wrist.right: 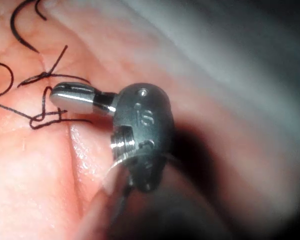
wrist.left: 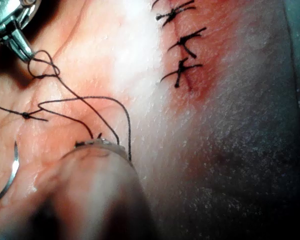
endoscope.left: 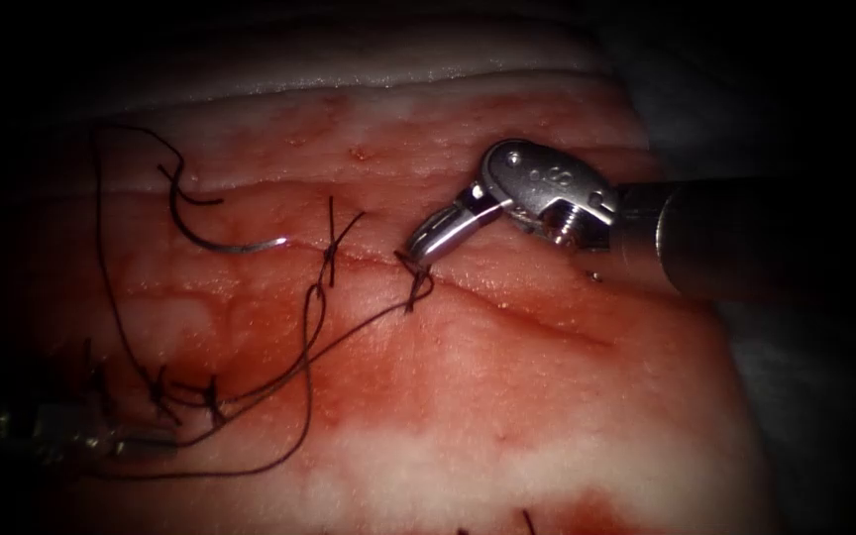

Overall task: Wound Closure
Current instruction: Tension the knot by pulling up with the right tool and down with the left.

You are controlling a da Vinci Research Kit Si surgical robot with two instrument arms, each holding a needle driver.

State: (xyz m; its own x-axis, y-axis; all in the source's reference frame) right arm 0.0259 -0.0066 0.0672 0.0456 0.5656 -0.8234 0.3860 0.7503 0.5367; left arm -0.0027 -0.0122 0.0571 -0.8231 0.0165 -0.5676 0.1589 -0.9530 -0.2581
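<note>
The curved needle [endoscope.left: 225, 241] lies free on the tissue [endoscope.left: 507, 396] left of the cut [endoscope.left: 527, 309], outside the tissue, with neither tool holding it; it also shows in the left wrist view [wrist.left: 12, 172]. My right tool [endoscope.left: 418, 253] reaches in from the right, its jaws shut on the thread just above a loose knot [endoscope.left: 416, 287] on the cut; it shows again with that knot [wrist.right: 42, 119] under its tip [wrist.right: 62, 95]. From the knot the thread [endoscope.left: 329, 342] runs down-left to my left tool [endoscope.left: 136, 444], shut on it in the dim corner.
A tied stitch [endoscope.left: 329, 254] crosses the cut left of the loose knot. Three more knots [endoscope.left: 185, 394] sit at the lower left. A row of finished stitches [wrist.left: 182, 42] closes another cut nearby. White drape [endoscope.left: 250, 79] borders the tissue at the right.
</note>
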